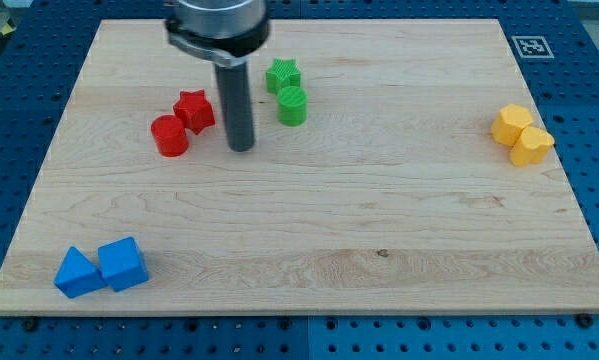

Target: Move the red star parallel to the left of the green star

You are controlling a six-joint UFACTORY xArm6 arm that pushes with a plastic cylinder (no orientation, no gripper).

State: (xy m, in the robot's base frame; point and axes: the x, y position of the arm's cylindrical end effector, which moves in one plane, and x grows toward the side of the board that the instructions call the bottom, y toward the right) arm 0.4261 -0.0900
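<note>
1. Claw: none is fitted, so there is no wide, narrow or holding state to report. The arm ends in a straight dark rod; my tip (pixel 241 148) rests on the surface (pixel 329 220) with nothing attached to it.

2. Task item: the red star (pixel 194 110) lies in the upper-left part of the board, just beside my tip on the view's left, with a narrow gap showing between them. It touches the red cylinder (pixel 169 135), which sits lower and further left.

3. Reference item: the green star (pixel 283 75) lies nearer the view's top, to the right of the rod, touching the green cylinder (pixel 292 104) below it. The red star sits lower in the view than the green star, so the two are not level.

4. Placement, judged: my tip stands between the red pair and the green pair, at the red star's lower right. From there a push would send the star leftward or upward; raising it into line seems the need.

5. Risk, judged: the touching red cylinder may be dragged along.

6. Other items: two yellow blocks (pixel 522 135) at the right edge, shapes unclear; two blue angular blocks (pixel 101 270) at lower left. Both groups are well apart from the work.

7. Materials: pale wooden board with visible grain; blocks matte, solid-coloured, apparently plastic; rod smooth and cylindrical.
</note>
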